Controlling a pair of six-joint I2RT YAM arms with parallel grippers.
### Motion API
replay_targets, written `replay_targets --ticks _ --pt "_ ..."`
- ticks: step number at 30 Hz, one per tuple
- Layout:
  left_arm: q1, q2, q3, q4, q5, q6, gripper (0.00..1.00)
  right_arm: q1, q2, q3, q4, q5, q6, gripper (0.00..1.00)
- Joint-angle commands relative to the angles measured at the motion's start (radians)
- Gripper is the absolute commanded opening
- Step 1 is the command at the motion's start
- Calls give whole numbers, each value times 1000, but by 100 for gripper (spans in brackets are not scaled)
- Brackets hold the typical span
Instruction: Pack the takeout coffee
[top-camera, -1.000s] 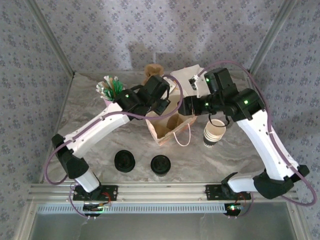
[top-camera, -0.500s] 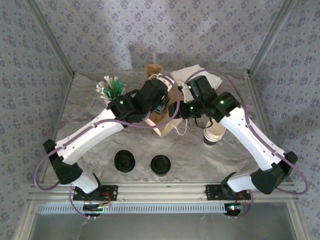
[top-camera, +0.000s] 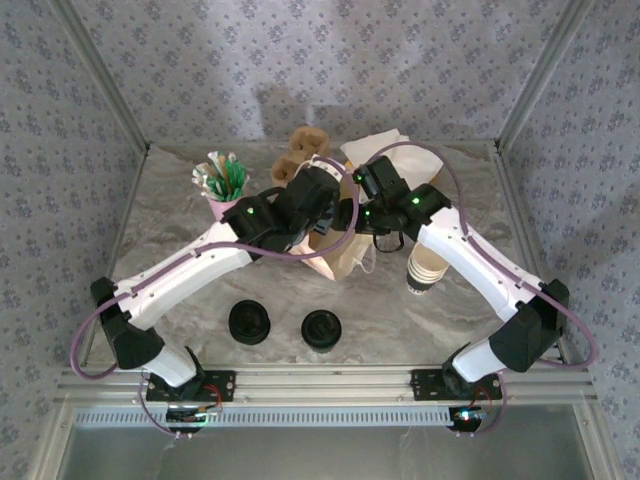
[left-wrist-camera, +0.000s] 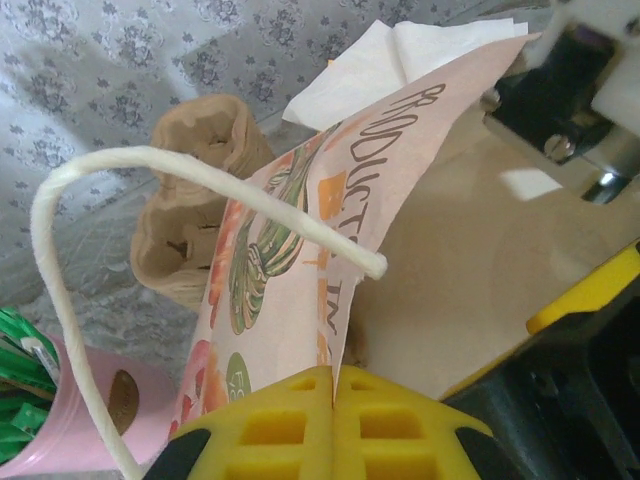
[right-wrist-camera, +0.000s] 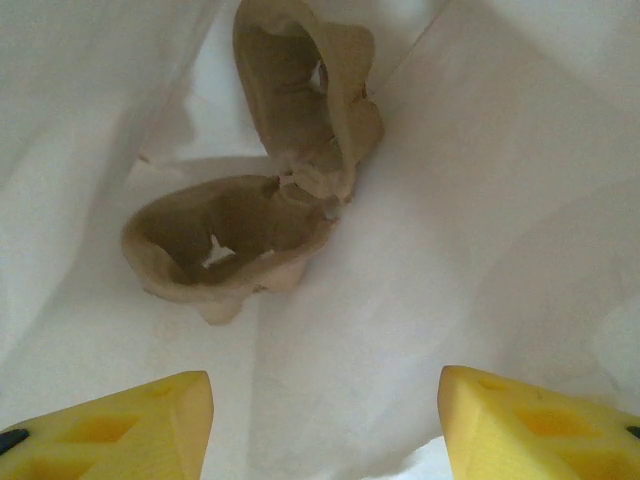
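Two round black-topped things (top-camera: 249, 322) (top-camera: 322, 329) stand near the table's front; from above I cannot tell which is the capped takeout coffee. A printed paper bag (top-camera: 345, 258) (left-wrist-camera: 290, 260) with white cord handles stands mid-table. My left gripper (top-camera: 322, 215) (left-wrist-camera: 345, 385) is shut on the bag's upper edge, with the paper pinched between the yellow fingers. My right gripper (top-camera: 354, 186) (right-wrist-camera: 325, 430) reaches open into the bag's mouth, facing a brown pulp cup carrier (right-wrist-camera: 240, 235) (top-camera: 300, 150).
A stack of lidless paper cups (top-camera: 426, 268) stands right of the bag, under the right arm. A pink cup of green-and-white sticks (top-camera: 222, 182) (left-wrist-camera: 90, 425) is at the back left. White napkins (top-camera: 390, 148) (left-wrist-camera: 400, 50) lie behind the bag.
The right arm has moved down and slightly left, into the bag's mouth. The left gripper stayed shut on the bag's edge.
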Motion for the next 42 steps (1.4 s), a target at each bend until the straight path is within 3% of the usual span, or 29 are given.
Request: replay_targets --ticks 1,6,16,25,31,42 --pt "-6 -65 -44 38 -54 -89 0 4 6 -19 27 46 140 63" --pt "-4 -78 -92 38 -70 -185 0 41 11 17 -18 95 168 62" --pt "23 -35 -18 -32 -76 -279 0 143 -51 24 -20 214 202 52" --pt "26 -9 17 -25 -35 -309 0 151 -33 6 16 166 268 53" --pt "26 9 60 -44 0 -315 0 169 -14 -37 48 173 203 53" --pt "25 -10 30 -20 54 -319 0 107 78 -59 135 221 124 57"
